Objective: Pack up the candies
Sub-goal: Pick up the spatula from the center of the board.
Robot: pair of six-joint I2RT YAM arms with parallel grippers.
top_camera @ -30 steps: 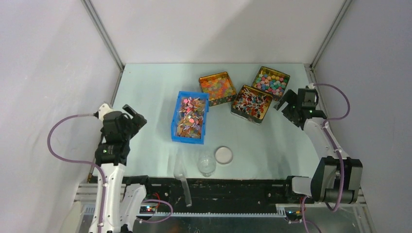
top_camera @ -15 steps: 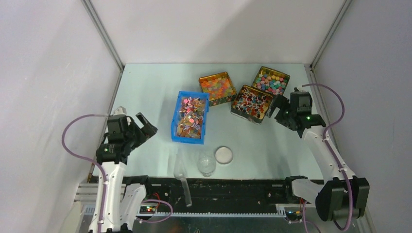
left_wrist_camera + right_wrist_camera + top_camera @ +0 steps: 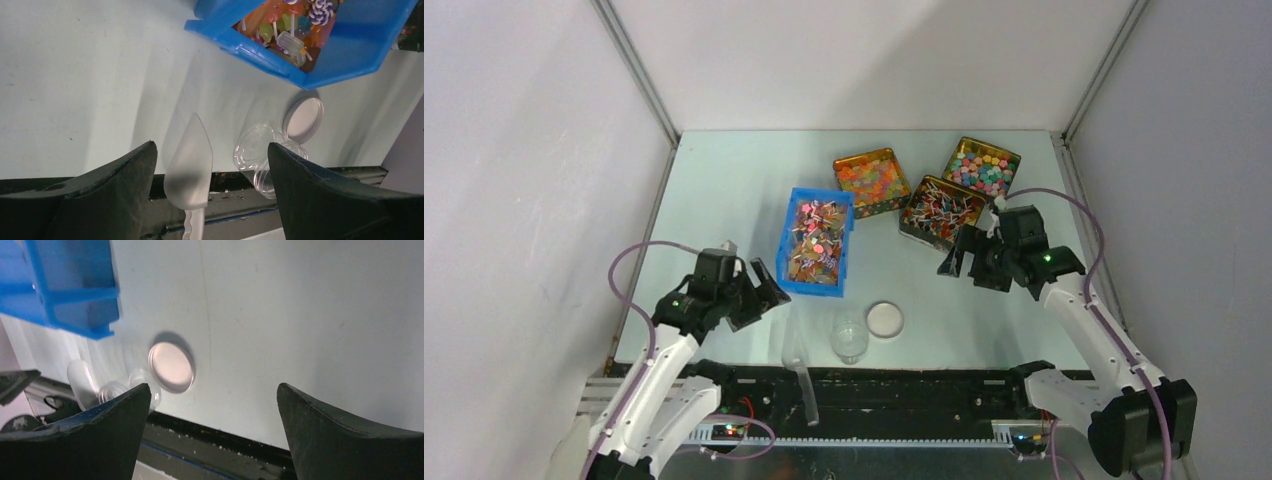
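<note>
The candies (image 3: 816, 240), small wrapped sweets in pink, red, orange and brown, fill a blue bin (image 3: 785, 240) at mid-table. They also show in the left wrist view (image 3: 280, 30). A clear jar (image 3: 849, 338) stands near the front edge, with its round lid (image 3: 885, 319) lying beside it and a clear scoop (image 3: 796, 355) to its left. My left gripper (image 3: 762, 293) is open and empty, above the scoop (image 3: 189, 170) and left of the jar (image 3: 260, 160). My right gripper (image 3: 969, 262) is open and empty, right of and above the lid (image 3: 171, 367).
Three gold tins stand at the back right: orange-red sweets (image 3: 871, 180), red-and-white striped pieces (image 3: 941, 210), pastel round sweets (image 3: 981, 166). White walls close in the left, back and right sides. A black rail (image 3: 904, 385) runs along the front edge.
My left gripper swung right and toward the front, from the left wall to near the bin's front corner. My right gripper moved left and forward, away from the tins toward the lid.
</note>
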